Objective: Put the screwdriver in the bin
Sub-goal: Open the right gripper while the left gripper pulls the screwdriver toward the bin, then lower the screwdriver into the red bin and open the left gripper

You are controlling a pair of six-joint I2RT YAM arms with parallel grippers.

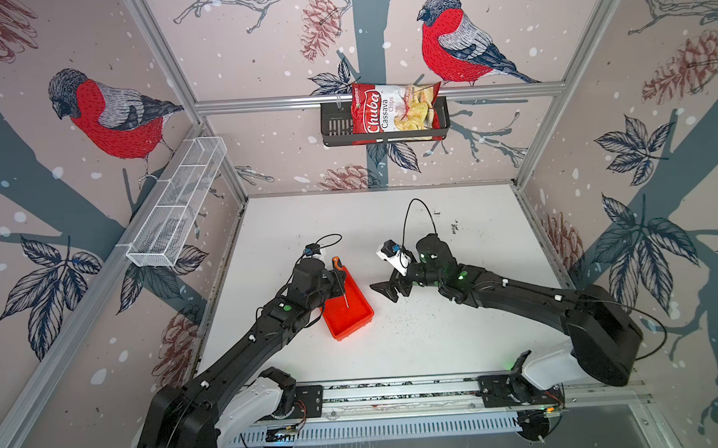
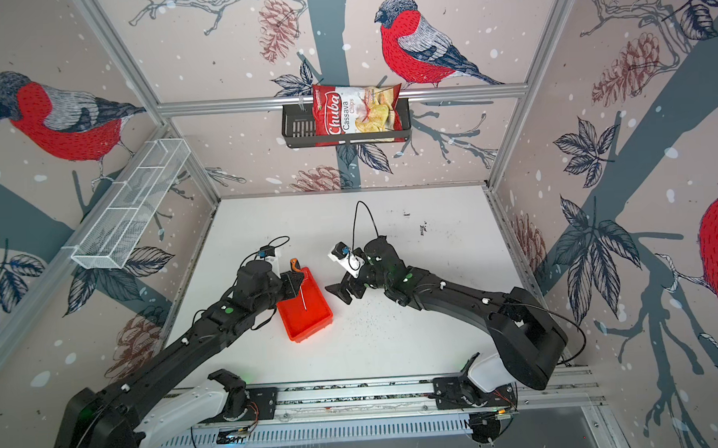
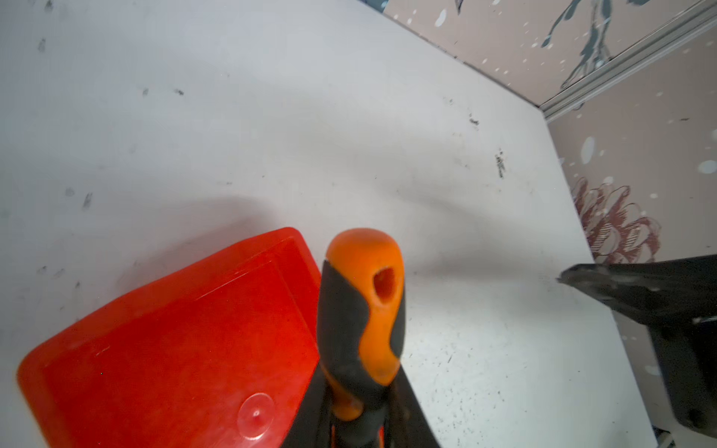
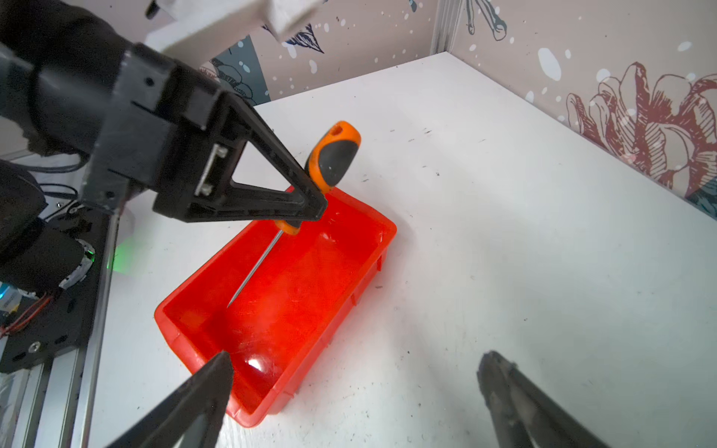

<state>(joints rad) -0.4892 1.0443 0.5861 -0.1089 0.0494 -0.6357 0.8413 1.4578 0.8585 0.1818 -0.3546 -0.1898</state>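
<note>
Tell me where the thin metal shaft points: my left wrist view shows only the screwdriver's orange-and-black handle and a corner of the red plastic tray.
Observer: The small orange-and-black screwdriver has its shaft slanting down inside the shallow red plastic tray, tip low over the floor.
Operator: How is it gripped?
Observer: The left gripper is shut on the lower end of the handle, just above the shaft.
Operator: Is the right gripper in the way?
Observer: No. The right gripper is open, holds nothing and stands beside the tray, apart from it.
</note>
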